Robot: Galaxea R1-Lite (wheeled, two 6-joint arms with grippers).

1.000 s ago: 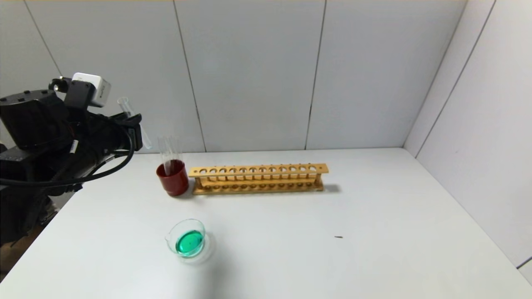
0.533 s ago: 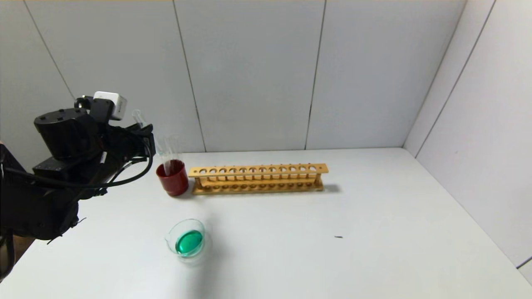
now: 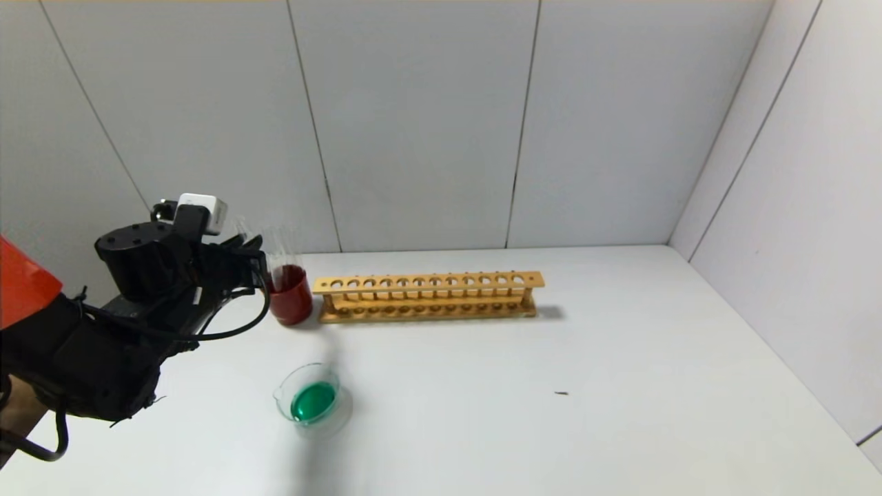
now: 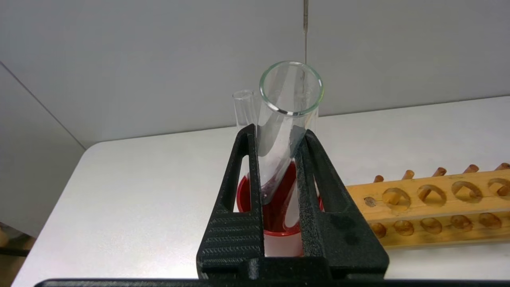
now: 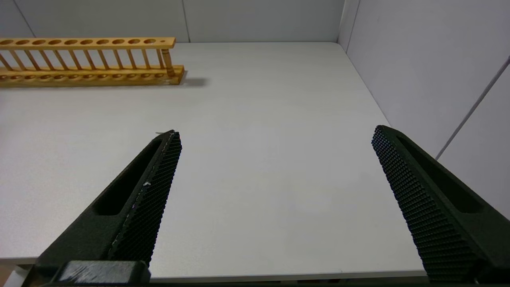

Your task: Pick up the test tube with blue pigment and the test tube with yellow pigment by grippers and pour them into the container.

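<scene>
My left gripper (image 4: 279, 137) is clamped on an emptied clear tube (image 4: 285, 115), its jaws pressed against the glass on both sides just under the rim, while the tube's rounded end dips into the dark red cup (image 3: 289, 293) at the left end of the wooden rack (image 3: 427, 295). I judge the tilt is deliberate: leaning the glass lets it slide down beside the two other colourless tubes (image 4: 244, 107) already standing in that cup. The container (image 3: 311, 401), a low glass dish with a pouring lip, sits on the table (image 3: 620, 358) nearer to me and apart from the cup, holding a shallow pool of green liquid, which suggests blue and yellow have already been mixed. No tube with blue or yellow tint shows anywhere, and the rack's holes are all vacant. My right gripper (image 5: 275, 139) hangs parked over bare table on the right side, its fingers spread wide with nothing between them.
</scene>
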